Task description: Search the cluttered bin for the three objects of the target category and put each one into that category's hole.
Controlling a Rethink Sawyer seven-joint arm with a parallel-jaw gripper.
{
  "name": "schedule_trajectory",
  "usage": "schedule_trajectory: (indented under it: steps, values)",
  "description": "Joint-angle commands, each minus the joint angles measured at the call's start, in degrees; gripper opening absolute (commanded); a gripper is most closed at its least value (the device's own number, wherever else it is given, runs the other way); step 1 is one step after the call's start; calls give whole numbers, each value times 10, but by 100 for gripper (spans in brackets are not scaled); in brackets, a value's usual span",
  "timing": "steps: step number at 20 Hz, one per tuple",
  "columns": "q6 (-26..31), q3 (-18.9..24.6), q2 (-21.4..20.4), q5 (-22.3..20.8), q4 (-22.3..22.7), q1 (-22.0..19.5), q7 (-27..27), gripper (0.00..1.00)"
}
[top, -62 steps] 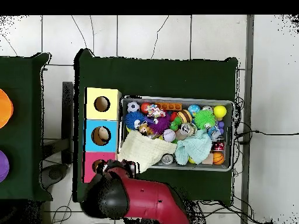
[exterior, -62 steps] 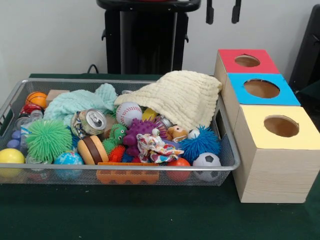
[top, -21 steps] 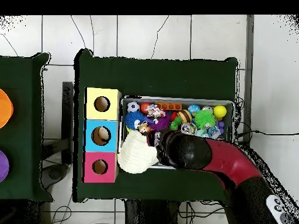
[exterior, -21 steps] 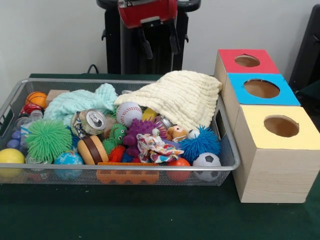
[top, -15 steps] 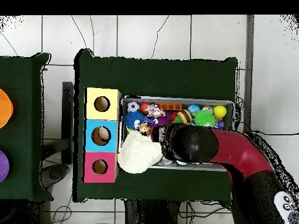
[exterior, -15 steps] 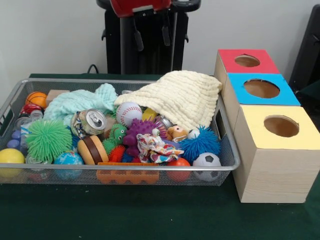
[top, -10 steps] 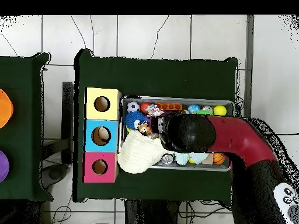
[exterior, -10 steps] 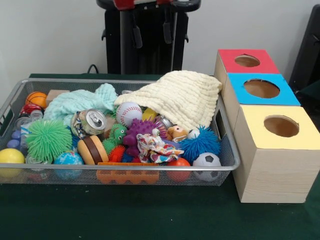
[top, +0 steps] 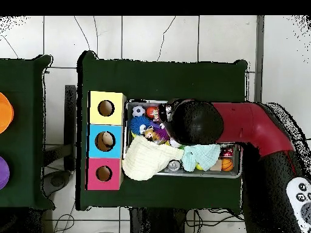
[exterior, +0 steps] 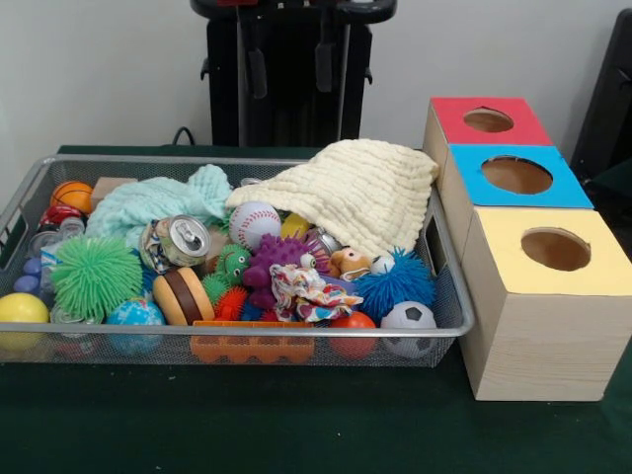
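The fingers (exterior: 288, 69) hang spread apart high above the wire bin (exterior: 449, 296), two dark tips with nothing held between them. From overhead, the red arm (top: 252, 126) is seen reaching across the bin, its black head hiding the middle of the clutter.

The target category is not named, so its three objects cannot be picked out. Candidates still in the bin: baseball (exterior: 254, 224), soccer ball (exterior: 408, 322), soda can (exterior: 181, 240), burger toy (exterior: 184, 295), green spiky ball (exterior: 96, 275). A cream cloth (exterior: 351, 193) is draped over the bin's corner and may hide more.

The red hole (exterior: 488, 119), blue hole (exterior: 516, 175) and yellow hole (exterior: 555, 249) of the wooden boxes on the desk (exterior: 296, 425) show nothing identifiable inside. The task is judged at the search stage, no grasp yet made, probably all three placements left.
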Motion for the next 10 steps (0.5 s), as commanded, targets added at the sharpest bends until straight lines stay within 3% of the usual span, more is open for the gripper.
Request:
schedule_trajectory:
  steps: [1, 4, 10]
  values:
    - [-27, -1, 5, -86, 15, 0, -83, 100]
    - [-49, 0, 12, -104, 25, -13, -84, 100]
    - [-56, 24, 70, -114, 8, -52, -124, 100]
